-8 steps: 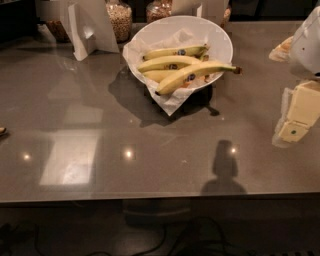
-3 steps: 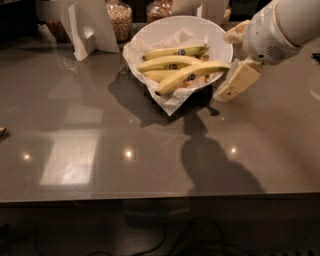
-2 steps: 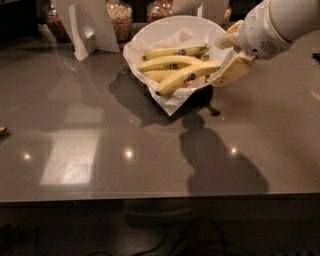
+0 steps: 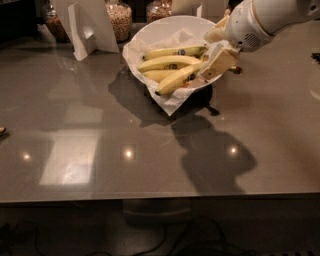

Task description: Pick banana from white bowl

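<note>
Banana (image 4: 176, 80), the longest of the bunch, lies at the front of the white bowl (image 4: 160, 25). It slants from its blunt end low on the left up toward the right and has a dark oval sticker past its middle. Its neck is hidden behind the gripper, and the dark stem tip shows again just beyond the bowl's right rim.

At the far left edge of the grey table (image 4: 100, 150), a small tan object (image 4: 2, 131) is cut off by the frame. At the back left is a glass jar (image 4: 50, 22) of brownish nuts. Next to it is a white folded stand (image 4: 90, 25), then a second jar (image 4: 120, 17) of paler nuts just behind the stand's right side. A third jar (image 4: 160, 7) peeks over the bowl's back rim.

The bowl sits at the back, right of centre, tipped toward the camera. It is lined with crinkled white paper (image 4: 170, 102) that hangs over its front edge. Three more bananas (image 4: 167, 63) lie stacked behind the long one, two with stickers.

The gripper (image 4: 207, 54) reaches in over the bowl's right side, its jaws standing apart and holding nothing. One cream finger (image 4: 218, 61) lies across the long banana's neck, and the other is higher, by the rim. Behind it the white arm (image 4: 270, 17) runs off to the upper right. The arm's shadow (image 4: 215, 155) spreads over the table in front.
</note>
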You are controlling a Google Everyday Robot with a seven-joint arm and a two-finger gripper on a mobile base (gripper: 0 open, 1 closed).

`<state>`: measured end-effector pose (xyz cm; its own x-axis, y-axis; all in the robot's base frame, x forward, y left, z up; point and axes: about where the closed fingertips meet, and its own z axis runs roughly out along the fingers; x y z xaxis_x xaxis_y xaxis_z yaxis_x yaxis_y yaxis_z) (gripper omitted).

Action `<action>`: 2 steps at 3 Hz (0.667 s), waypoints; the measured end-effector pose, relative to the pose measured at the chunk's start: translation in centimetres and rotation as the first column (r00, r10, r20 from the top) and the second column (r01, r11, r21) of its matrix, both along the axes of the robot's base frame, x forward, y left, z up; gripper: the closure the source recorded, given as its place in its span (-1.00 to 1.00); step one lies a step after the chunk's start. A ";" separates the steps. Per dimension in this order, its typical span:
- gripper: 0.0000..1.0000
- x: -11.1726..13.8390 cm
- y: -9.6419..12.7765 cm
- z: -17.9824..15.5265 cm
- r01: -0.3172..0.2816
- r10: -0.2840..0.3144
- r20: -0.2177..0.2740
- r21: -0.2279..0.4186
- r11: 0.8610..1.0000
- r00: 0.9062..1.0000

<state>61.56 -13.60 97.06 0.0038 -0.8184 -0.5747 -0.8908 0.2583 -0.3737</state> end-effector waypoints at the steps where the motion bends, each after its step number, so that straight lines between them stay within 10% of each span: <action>1: -0.36 1.1 1.2 -0.5 -0.022 0.022 -0.014 0.005 1.000 1.000; 2: -0.30 1.7 2.4 -1.4 -0.045 0.045 -0.035 -0.001 0.999 0.998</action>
